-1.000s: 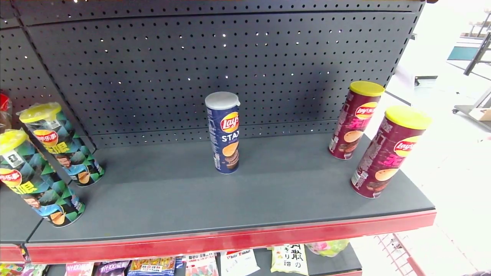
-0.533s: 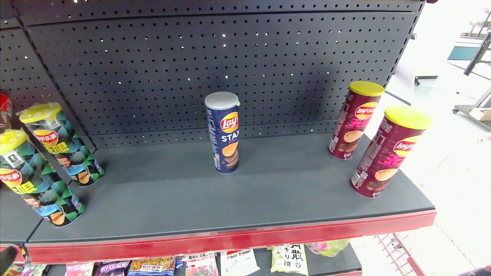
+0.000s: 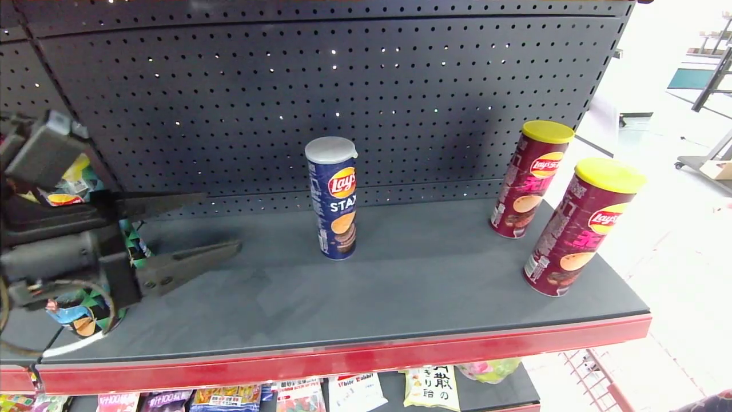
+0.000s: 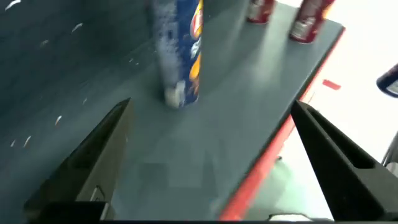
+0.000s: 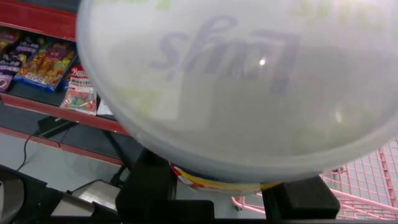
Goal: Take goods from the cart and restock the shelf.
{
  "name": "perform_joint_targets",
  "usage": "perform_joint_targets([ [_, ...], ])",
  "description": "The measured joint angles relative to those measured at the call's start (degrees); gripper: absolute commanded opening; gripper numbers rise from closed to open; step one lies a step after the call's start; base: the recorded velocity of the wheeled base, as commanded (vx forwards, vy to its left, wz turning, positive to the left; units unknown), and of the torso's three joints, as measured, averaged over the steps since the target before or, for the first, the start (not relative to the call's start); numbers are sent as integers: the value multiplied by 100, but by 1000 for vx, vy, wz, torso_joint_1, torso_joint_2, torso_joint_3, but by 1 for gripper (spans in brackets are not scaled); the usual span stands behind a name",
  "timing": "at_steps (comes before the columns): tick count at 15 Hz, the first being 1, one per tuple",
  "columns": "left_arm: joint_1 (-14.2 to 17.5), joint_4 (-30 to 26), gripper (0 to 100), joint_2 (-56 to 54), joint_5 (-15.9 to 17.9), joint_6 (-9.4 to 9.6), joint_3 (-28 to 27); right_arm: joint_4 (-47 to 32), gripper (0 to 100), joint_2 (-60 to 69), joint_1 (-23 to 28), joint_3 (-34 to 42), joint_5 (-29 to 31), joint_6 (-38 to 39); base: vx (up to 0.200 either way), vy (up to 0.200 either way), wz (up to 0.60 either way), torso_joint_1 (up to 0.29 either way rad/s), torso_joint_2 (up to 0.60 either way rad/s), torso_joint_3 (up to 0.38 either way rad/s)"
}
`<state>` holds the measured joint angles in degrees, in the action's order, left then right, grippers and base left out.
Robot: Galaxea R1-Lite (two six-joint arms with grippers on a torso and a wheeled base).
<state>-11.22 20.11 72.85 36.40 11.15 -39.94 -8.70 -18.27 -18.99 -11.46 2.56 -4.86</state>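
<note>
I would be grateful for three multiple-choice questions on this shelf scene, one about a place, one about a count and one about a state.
1. Where on the shelf does the blue can stand?
A. at its left end
B. about midway along it
C. at its front right corner

2. How many dark red cans stand there?
A. one
B. two
C. four

3. How is the left gripper?
A. open, holding nothing
B. shut on the blue can
C. shut on a dark red can

1 B: it stands alone, well clear of both ends.
2 B: one stands behind, one nearer the front edge.
3 A: its fingers are spread with only shelf between them.
</note>
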Motion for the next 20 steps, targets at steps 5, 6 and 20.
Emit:
perform_joint_targets([
  [5, -483, 158, 100, 1452, 128, 157, -957, 0, 0, -13, 4, 20, 33, 90, 0, 0, 0, 0, 0, 0],
  [6, -523, 183, 100, 1675, 101, 165, -1141, 0, 0, -7, 9, 22, 41, 132, 0, 0, 0, 0, 0, 0],
  [20, -981, 666, 100, 3666, -435, 100, -2798, 0, 0, -2, 21, 5, 85, 230, 0, 0, 0, 0, 0, 0],
])
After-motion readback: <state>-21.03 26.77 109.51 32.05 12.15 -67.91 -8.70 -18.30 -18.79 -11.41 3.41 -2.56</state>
